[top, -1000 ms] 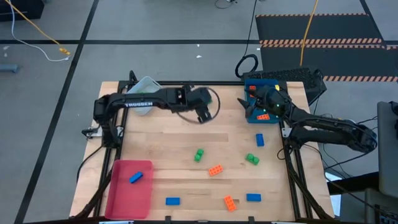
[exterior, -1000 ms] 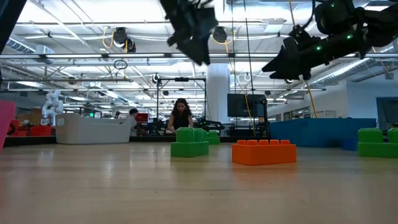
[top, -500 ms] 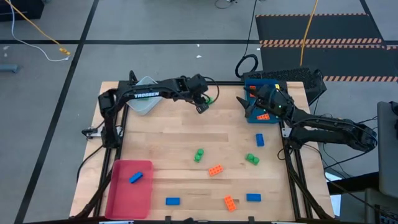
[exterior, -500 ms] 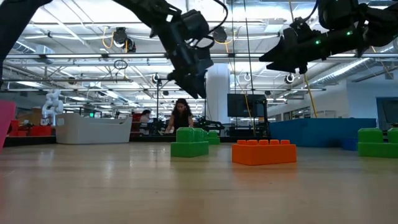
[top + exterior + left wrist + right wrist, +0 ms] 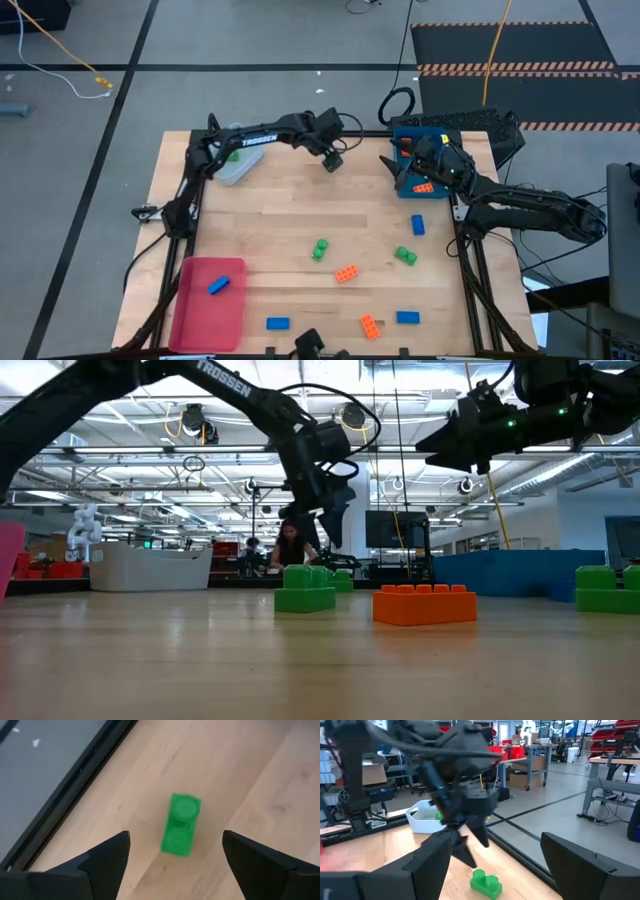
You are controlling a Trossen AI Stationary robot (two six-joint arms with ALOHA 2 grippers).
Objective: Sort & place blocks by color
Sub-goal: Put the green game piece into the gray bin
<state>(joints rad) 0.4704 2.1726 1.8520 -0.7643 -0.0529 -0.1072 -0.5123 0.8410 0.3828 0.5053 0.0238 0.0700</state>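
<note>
Left pincer (image 5: 175, 857) had spread wide over the green block (image 5: 180, 824) lying loose near the table's (image 5: 270, 220) twelve-o'clock edge, outside the pale tray (image 5: 232, 160), so sorting it remained undone.

From my seat, the left end effector (image 5: 333, 160) blocks the far middle of the tabletop (image 5: 270, 215), fingers spread over a green block (image 5: 180, 824) near the back edge. The right end effector (image 5: 398, 172) sits at the blue tray (image 5: 440, 150), closing off the far right corner. Between them I see bare wood. The middle strip is free; nearer me, a green block (image 5: 320, 249), an orange block (image 5: 346, 273) and another green block (image 5: 405, 256) stand apart, with gaps between.
</note>
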